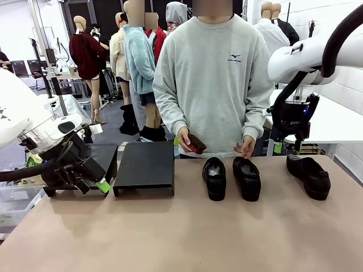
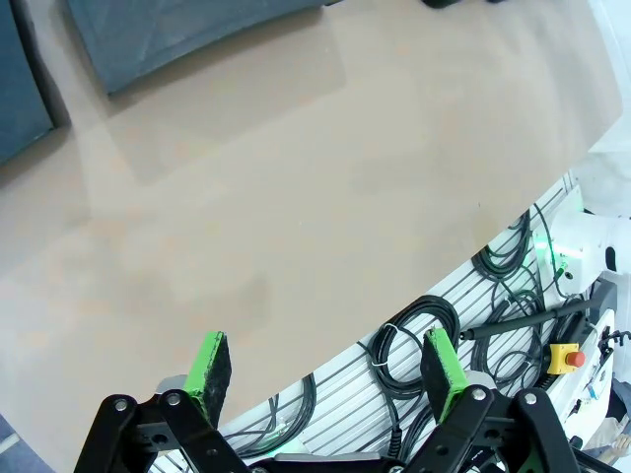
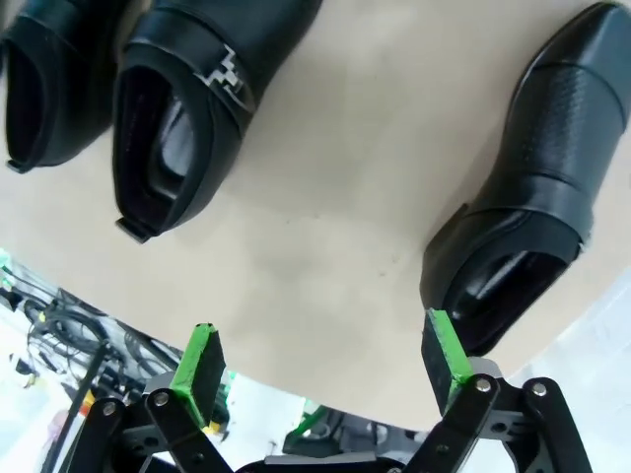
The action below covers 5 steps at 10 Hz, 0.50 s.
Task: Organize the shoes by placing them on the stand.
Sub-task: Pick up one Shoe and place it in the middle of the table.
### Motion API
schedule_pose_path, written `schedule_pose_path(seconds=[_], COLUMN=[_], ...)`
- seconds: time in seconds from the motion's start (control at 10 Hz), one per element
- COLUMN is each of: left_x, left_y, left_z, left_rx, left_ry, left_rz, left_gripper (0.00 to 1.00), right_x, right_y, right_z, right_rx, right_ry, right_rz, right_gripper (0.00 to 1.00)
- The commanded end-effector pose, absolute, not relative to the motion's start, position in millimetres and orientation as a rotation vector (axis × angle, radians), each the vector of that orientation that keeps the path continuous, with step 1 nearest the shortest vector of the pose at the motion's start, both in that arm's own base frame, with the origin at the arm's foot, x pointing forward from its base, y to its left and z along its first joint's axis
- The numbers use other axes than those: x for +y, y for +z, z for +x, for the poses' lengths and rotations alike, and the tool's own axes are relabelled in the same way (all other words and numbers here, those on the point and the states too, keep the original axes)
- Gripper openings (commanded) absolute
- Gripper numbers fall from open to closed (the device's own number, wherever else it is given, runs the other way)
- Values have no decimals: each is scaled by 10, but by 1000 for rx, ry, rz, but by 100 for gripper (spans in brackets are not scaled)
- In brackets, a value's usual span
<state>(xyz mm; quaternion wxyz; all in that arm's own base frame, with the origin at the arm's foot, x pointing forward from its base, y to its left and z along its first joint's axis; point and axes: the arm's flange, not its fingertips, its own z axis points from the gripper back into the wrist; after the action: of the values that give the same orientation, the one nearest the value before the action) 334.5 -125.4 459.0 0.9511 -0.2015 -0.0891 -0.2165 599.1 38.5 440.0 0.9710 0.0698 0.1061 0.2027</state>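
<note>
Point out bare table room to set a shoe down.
Bare: the near half of the table, in front of the stand, left shoe, middle shoe and right shoe. Smaller gaps: stand to left shoe, middle to right shoe. Crowded: far edge by the person's hands, left pincer beside the stand.

My front camera sits a little above the table (image 1: 170,238) on the robot's side, between the arms. It faces straight across at the person (image 1: 212,85) standing at the far edge, so I get the whole width at middle distance. The left wrist camera looks steeply down on bare tabletop by one table edge, with a corner of the stand (image 2: 187,34) at its top, the same stand I see left of centre from the front. The right wrist camera hangs close over the shoes (image 3: 187,108), which the front view shows in a row on the table's right half.
</note>
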Motion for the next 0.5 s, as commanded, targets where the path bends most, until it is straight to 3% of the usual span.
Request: schedule_pose_path(seconds=[0.0, 0.4], left_x=[-1235, -1235], left_y=[4593, 4593], left_z=[3331, 3331], left_rx=[-174, -174], left_ry=[-431, -431], left_rz=[-418, -418], left_gripper=[100, 100], right_x=[280, 329], right_y=[4526, 4369], right_z=[6047, 6016], right_rx=[243, 229], right_ry=[375, 399], right_rz=[145, 145], right_gripper=[100, 100])
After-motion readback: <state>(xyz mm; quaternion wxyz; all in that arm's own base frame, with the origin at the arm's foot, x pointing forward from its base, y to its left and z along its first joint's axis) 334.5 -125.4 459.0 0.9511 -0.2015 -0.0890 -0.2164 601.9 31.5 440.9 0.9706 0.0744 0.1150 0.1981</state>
